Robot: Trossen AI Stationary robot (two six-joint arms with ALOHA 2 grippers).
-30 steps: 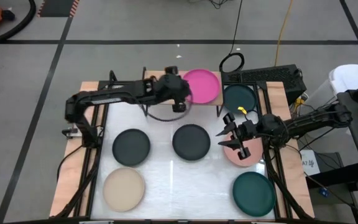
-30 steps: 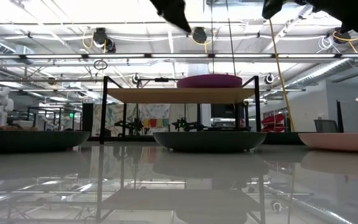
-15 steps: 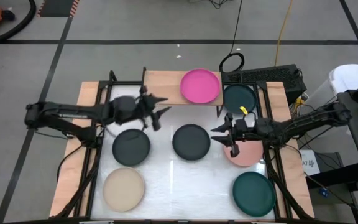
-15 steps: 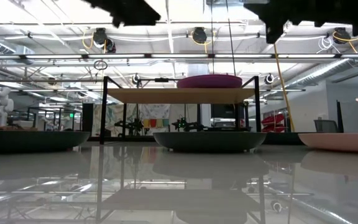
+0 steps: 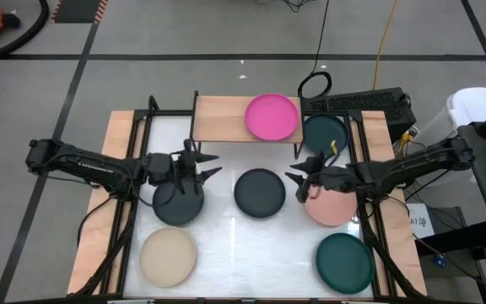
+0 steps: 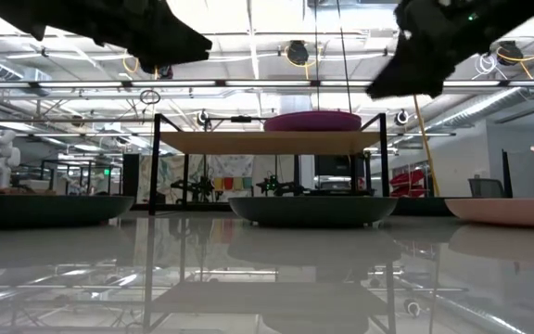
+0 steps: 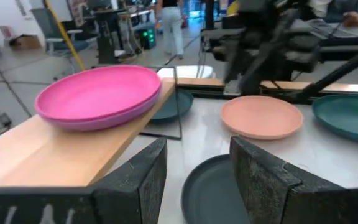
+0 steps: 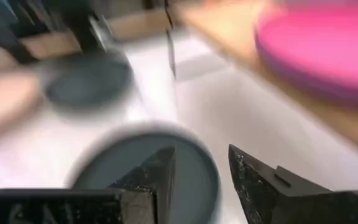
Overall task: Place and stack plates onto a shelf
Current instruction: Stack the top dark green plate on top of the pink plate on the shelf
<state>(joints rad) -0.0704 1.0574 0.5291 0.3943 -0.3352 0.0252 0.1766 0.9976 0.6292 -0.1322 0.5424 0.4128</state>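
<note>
The shelf (image 5: 226,118) stands at the table's far edge. On its right half lies the hot pink plate (image 5: 272,117), and a purple rim (image 7: 104,119) shows beneath it. Resting flat on the table are two charcoal plates (image 5: 178,203) (image 5: 260,192), the salmon plate (image 5: 332,209), the beige plate (image 5: 168,255) and two teal plates (image 5: 325,133) (image 5: 344,262). My left gripper (image 5: 209,165) (image 7: 194,180) is open above the left charcoal plate's far edge. My right gripper (image 5: 296,184) (image 8: 201,174) is open between the middle charcoal plate and the salmon plate.
The shelf's left half (image 5: 218,118) is bare wood. One teal plate sits just right of the shelf's legs. The arms reach in from the table's left and right sides, with their fingers pointing toward each other across the middle charcoal plate. The white table (image 5: 226,232) has wooden edges.
My left gripper has drawn back from beside the pink plate on the shelf, moving left, toward the near edge and down, and now hangs over the left charcoal plate. My right gripper has shifted a little left off the salmon plate and come lower. No plate has moved.
</note>
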